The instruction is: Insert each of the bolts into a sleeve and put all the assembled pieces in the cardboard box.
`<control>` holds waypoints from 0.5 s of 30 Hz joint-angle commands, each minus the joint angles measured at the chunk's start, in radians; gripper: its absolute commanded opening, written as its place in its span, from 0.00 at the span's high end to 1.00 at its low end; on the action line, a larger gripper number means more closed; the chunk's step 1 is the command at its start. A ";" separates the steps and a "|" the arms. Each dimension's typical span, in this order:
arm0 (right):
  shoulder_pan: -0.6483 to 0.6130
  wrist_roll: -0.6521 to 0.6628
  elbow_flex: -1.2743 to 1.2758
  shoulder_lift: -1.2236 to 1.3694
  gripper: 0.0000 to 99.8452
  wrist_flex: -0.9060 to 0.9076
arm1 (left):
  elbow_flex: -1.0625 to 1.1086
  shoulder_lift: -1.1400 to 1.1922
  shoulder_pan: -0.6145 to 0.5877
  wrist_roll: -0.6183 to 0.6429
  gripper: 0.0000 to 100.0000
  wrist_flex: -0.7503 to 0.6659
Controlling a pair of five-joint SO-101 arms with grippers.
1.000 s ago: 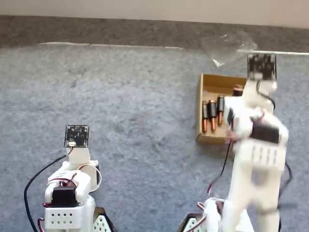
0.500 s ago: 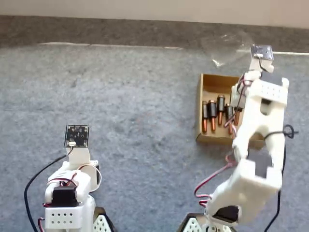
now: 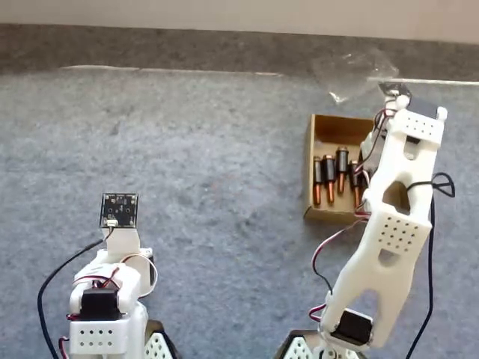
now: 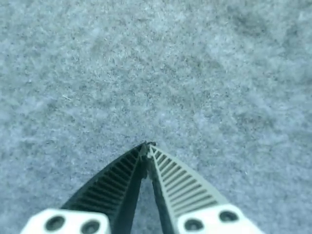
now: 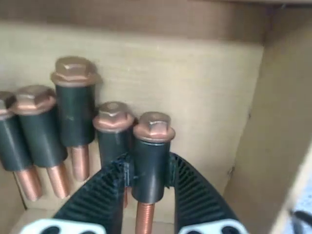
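The right gripper [image 5: 148, 178] has its jaws narrowed onto a black sleeve [image 5: 150, 163], clamping it on both sides. A copper bolt [image 5: 153, 126] runs through the sleeve, its hex head above the jaws and its threaded shank below them. The held piece is upright in the wrist view and is inside the box [image 5: 285, 122], close to one side wall.

Just beside it, another piece [image 5: 113, 127] seems to touch it. Three more follow in a row: a taller one [image 5: 74, 109], a fourth [image 5: 35, 127] and a fifth [image 5: 7, 141] cut off by the frame edge.

In the high view the right arm [image 3: 391, 239] stretches over the near right part of the box [image 3: 309, 161], covering that side. Pieces [image 3: 329, 176] lie side by side on the box floor.

The left gripper [image 4: 147, 145] has its jaws closed tip to tip, holding nothing, above the grey mat [image 4: 195, 63]. The left arm [image 3: 111, 299] is folded at the near edge, well apart from the box. A clear bag [image 3: 355, 71] lies beyond the box.
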 commanded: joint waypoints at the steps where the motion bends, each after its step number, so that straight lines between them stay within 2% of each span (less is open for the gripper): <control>1: -0.001 0.025 -0.166 0.028 0.98 0.093 | 0.022 -0.007 -0.007 0.011 0.99 0.003; 7: 0.004 0.026 -0.249 0.067 0.86 0.094 | 0.022 -0.007 -0.007 0.011 0.99 0.003; 15: -0.001 0.025 -0.282 0.030 0.85 0.096 | 0.022 -0.007 -0.007 0.011 0.99 0.003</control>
